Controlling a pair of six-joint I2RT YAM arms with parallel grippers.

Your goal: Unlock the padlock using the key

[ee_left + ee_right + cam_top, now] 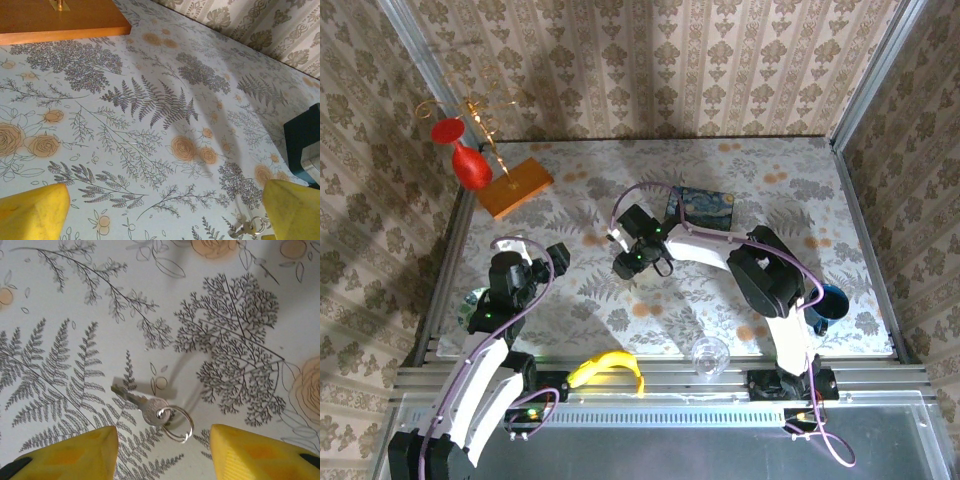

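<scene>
Right wrist view puts our right hand (162, 440) released, its yellow fingers (75, 452) spread halfway and poised over the key (145, 407). The key lies flat on the tabletop (60, 300) between them, blade toward 10 o'clock, ring (178, 425) at its 4 o'clock end. We judge the step to be picking the key up. We should drop straight down until the tips graze the tabletop, centre on the bow rather than the loose ring, and close slowly, since so thin a piece may skid or tip. From the top view, the right arm (760, 275) reaches from its base toward 10 o'clock, elbow raised, wrist bent down. Our left hand (162, 220) hangs released too, at 9 o'clock of the key. The blue tin (708, 207) stands at 1 o'clock from the right hand; the padlock is too small for us to tell there.
</scene>
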